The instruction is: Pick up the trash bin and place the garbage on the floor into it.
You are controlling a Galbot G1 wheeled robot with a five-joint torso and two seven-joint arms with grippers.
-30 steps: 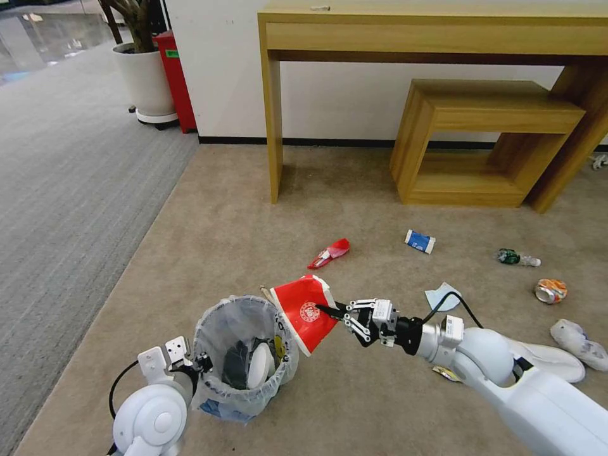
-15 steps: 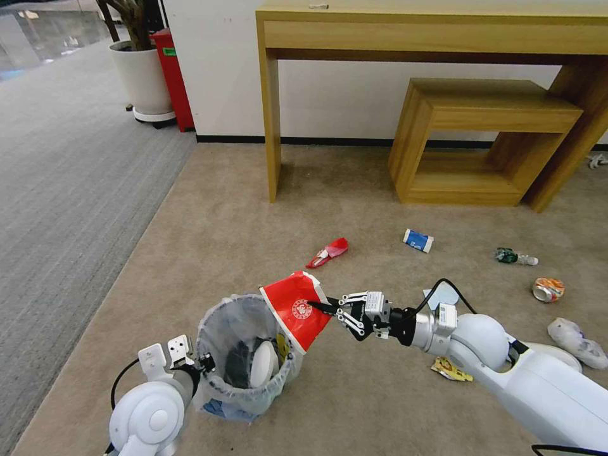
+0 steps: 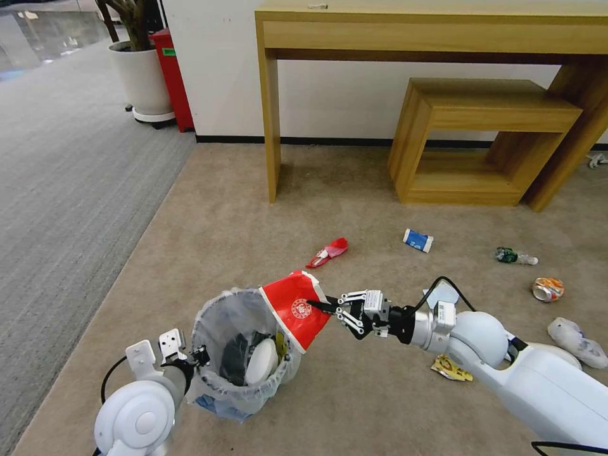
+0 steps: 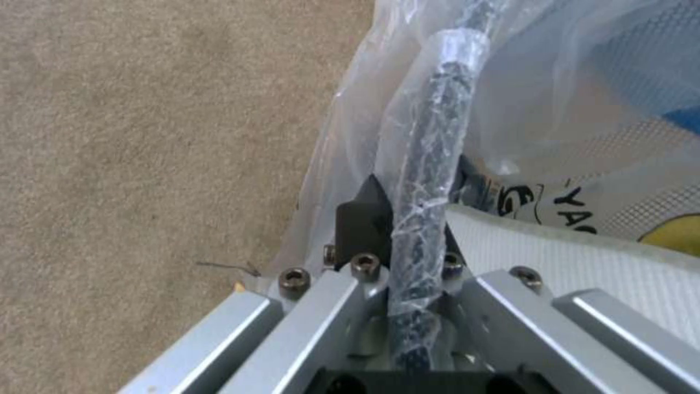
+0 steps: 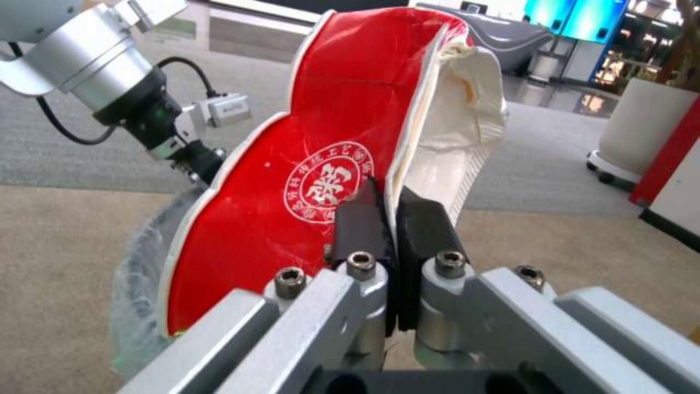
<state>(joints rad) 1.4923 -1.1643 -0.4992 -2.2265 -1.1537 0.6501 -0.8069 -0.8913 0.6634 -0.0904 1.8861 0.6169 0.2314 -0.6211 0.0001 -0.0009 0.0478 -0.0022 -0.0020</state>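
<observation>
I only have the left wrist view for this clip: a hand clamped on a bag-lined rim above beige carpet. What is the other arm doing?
Observer: The head view shows the right hand pinching a crushed red cup beside the trash bin.
Operator: Is the cup inside the bin?
Observer: No, it hangs tilted at the rim's right side.
Operator: Any litter lying around?
Observer: Yes, a red plastic wrapper, a blue-white cup, a bottle and a can lie on the floor.
</observation>
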